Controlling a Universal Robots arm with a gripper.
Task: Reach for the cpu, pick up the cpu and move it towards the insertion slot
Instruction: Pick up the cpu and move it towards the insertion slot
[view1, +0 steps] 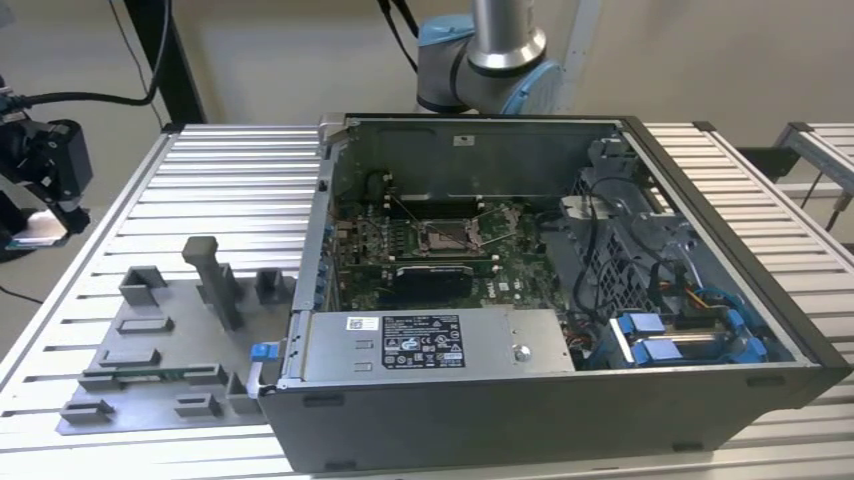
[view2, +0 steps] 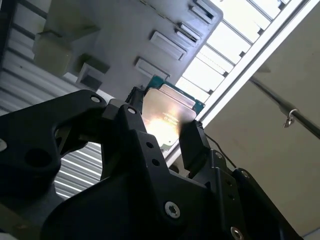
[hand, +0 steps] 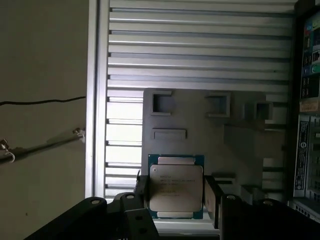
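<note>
Silvery metal top of the cpu (hand: 176, 187) gleaming glossy, grey plastic fixture (hand: 200, 150) looking matt, ribbed metal table (hand: 200, 45) shining smooth.

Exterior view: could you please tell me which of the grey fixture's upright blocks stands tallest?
The narrow grey post, rising well above the squat blocks around it.

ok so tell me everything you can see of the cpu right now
The cpu is a small thin square chip: silvery metal lid with faint print, green board edge around it. In both wrist views it is clamped between the gripper fingers, which press two opposite edges. It looks lifted clear of the grey fixture tray behind it, and light glares off its lid in the second wrist view.
</note>
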